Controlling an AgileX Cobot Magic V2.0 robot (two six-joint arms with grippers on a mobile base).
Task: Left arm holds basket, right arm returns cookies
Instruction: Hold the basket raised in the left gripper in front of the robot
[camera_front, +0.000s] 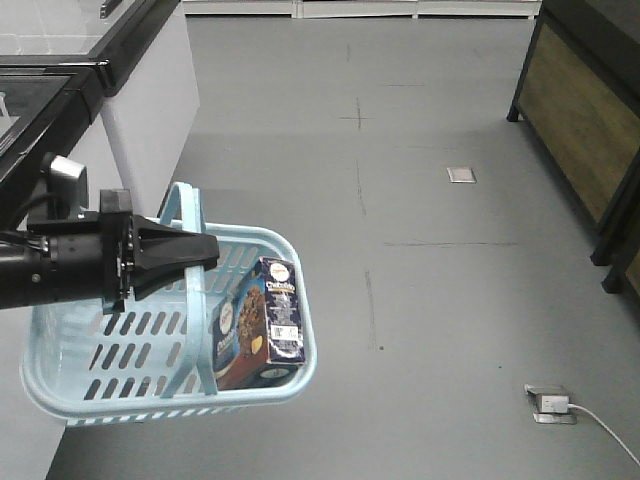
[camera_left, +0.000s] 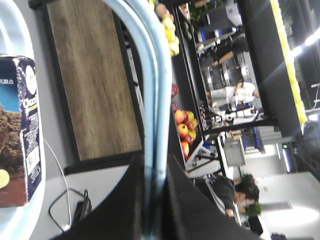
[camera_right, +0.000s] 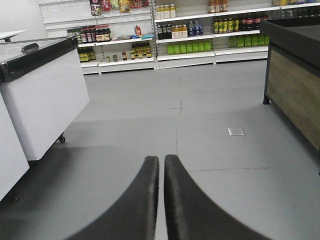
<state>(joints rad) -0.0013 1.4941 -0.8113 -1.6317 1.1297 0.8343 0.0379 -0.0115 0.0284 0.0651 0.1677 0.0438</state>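
Nearest the right wrist camera, at the bottom centre of its frame, the bulky black right gripper (camera_right: 161, 159) has its two tapered jaws drawn together with only a thin slit between them. Nothing is held there, and they point out over bare grey floor.

In the left wrist view, the tapered black left gripper (camera_left: 154, 167) is clamped on the two thin pale-blue hoop handles (camera_left: 155, 100), which rise from between the jaws at bottom centre toward the top of the frame. So the holding half of the job looks to be in place.

In the front view the left gripper sits at mid-left, and the light blue slotted plastic shopping basket (camera_front: 130, 350) hangs from it across the lower left, clear of the floor. The dark navy-and-brown cardboard cookie box (camera_front: 262, 325) stands tilted inside the basket against its right-hand end wall, barcode side facing outward. It shows again at the left edge of the left wrist view. The right arm does not appear in the front view at all, so I judge it is well away from the box.

The return therefore seems not yet begun: the right jaws must open, reach into the basket, take the box and carry it off. Farther back, the stocked white shelves (camera_right: 200, 30) run across the top of the right wrist view, a likely destination, though which shelf I cannot tell.
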